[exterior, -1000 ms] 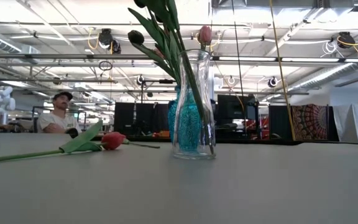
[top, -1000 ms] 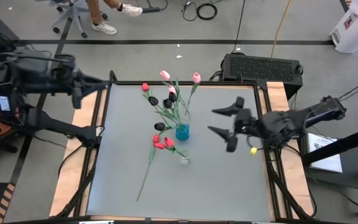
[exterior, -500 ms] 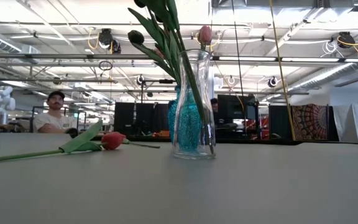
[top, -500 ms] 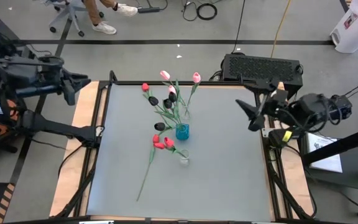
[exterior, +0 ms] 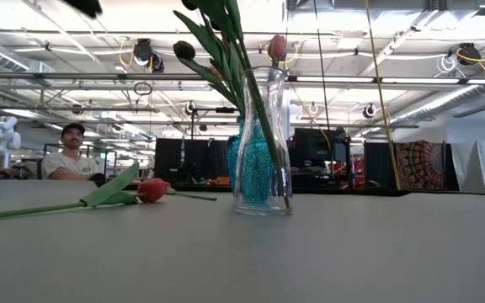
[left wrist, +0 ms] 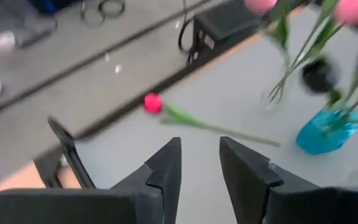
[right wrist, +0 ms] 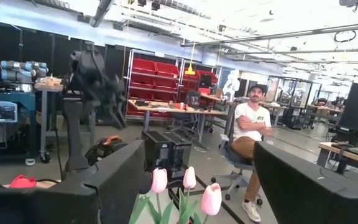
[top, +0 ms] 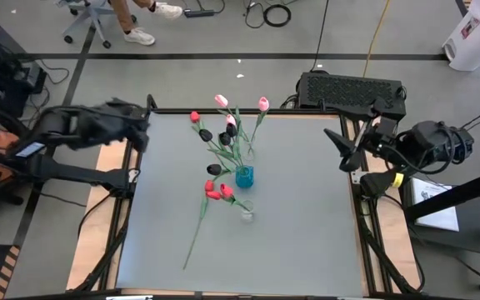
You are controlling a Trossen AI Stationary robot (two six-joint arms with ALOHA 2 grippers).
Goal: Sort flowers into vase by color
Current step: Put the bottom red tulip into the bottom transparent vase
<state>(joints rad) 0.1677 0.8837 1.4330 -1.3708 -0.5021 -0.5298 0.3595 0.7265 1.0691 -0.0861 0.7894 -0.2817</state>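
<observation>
flowers (top: 232, 133) crowd the blue vase (top: 244, 177), one red tulip (top: 215, 192) lying beside it unsorted. left pincer (top: 140, 132), part open and empty, nears the vase; right pincer (top: 344, 148) waits wide, empty.

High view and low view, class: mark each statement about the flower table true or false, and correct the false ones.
1. A blue vase stands near the middle of the table. True.
2. Every flower is already in a vase. False: a red tulip lies flat on the table, with other stems beside it.
3. The right tool is over the table's right edge, jaws apart and empty. True.
4. The left tool grips a pink tulip. False: it hangs at the table's left edge, jaws slightly apart and holding nothing.
5. The clear vase lies tipped over. False: it stands upright.
</observation>
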